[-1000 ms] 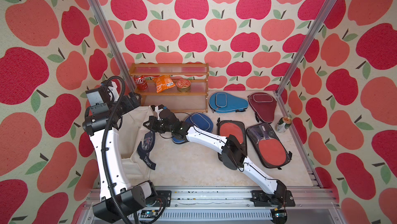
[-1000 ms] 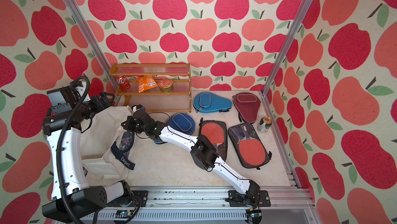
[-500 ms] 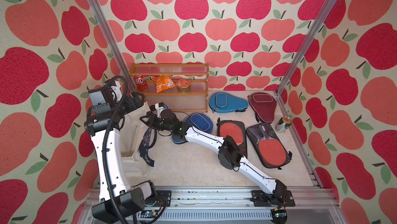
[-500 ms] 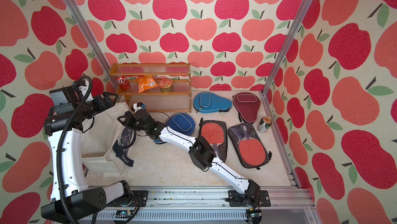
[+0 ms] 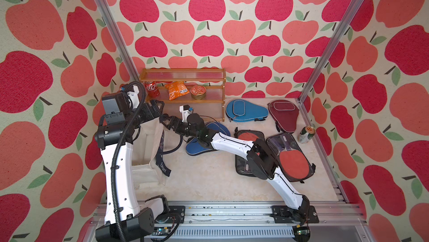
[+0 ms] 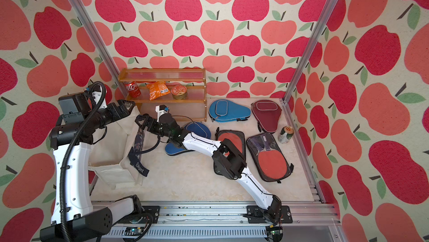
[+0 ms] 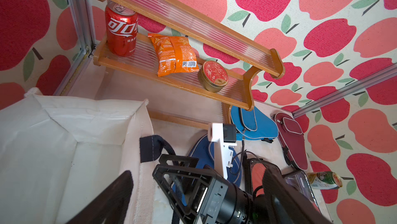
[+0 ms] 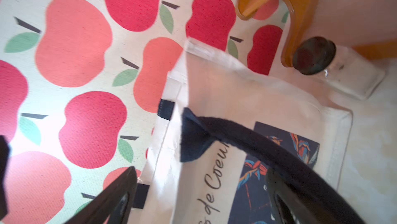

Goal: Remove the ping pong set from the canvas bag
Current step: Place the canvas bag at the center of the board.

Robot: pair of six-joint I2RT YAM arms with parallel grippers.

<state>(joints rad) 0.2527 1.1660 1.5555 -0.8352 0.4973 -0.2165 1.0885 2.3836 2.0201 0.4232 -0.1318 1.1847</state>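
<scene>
A two-armed robot worked at a table walled in apple-print paper. A cream canvas bag (image 6: pixel 111 145) stood open at about 9 o'clock, and what showed of its inside was bare cloth, with nothing visible in it. The left gripper (image 6: pixel 130 109) hung over the bag's far corner, near 10 o'clock, jaws spread wide and holding nothing. The right gripper (image 5: pixel 164 122) was at the bag wall facing the table's centre, its jaws also spread. The navy handle (image 8: pixel 247 139) drooped across the gap between them, unpinched. The ping pong set (image 5: pixel 293 163) looked to be out on the table. A dark blue paddle cover (image 5: pixel 218 127) lay partly under the right arm near the centre. A bright blue cover (image 5: pixel 246 110) and a maroon cover (image 5: pixel 283 113) lay toward 1 and 2 o'clock. Two clear-fronted sleeves (image 5: pixel 246 136) showing red paddles lay around 3 to 4 o'clock. These pieces looked light and flat: padded fabric that gives under a pinch, and slick plastic fronts. The narrow handle end or a stitched edge seemed the surest hold. The bag itself looked limp and likely to sag.
</scene>
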